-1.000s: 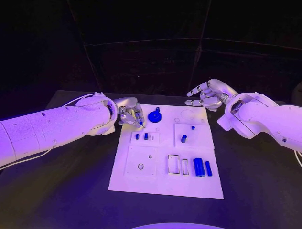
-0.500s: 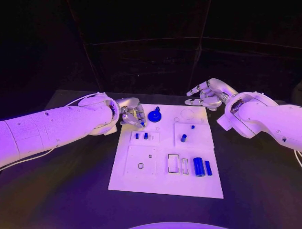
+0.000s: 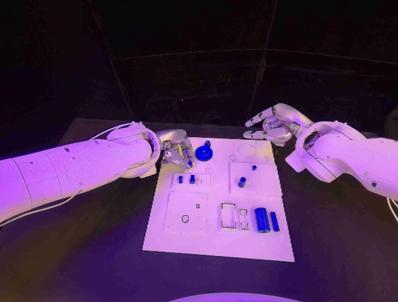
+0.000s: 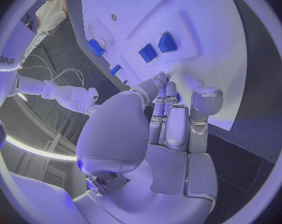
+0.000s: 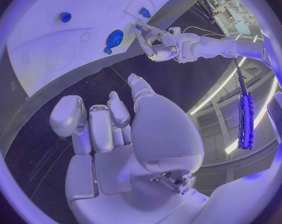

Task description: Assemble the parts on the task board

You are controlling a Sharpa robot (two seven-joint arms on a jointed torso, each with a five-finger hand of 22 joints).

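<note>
- Cylinders came nearest: two blue cylindrical parts (image 3: 267,221) lay side by side on the near right of the white rectangular task board (image 3: 190,242), beside two open rectangular slots (image 3: 234,216); I judged that they waited there to be fitted.
- Further along, two short blue block parts (image 3: 186,179) stood in a small recessed panel, and two small blue pegs (image 3: 245,178) stood in the panel to the right of it.
- At the far left corner of the board, the silver many-fingered left hand (image 3: 174,153) reached down with its fingertips at the board, just beside the round blue knob-like part (image 3: 203,152). Something small and blue seemed to be pinched at the fingertips, but I could not tell surely.
- The left wrist view showed the fingers (image 4: 166,94) held together, tips at the board surface near the two blue blocks (image 4: 157,47); no gripped part was plain there.
- Farthest, the silver right hand (image 3: 273,124) hovered beyond the far right corner, fingers apart and holding nothing, probably kept out of the way.
- The right wrist view showed the left hand (image 5: 154,44) from the opposite side, near the round blue part (image 5: 114,38).
</note>
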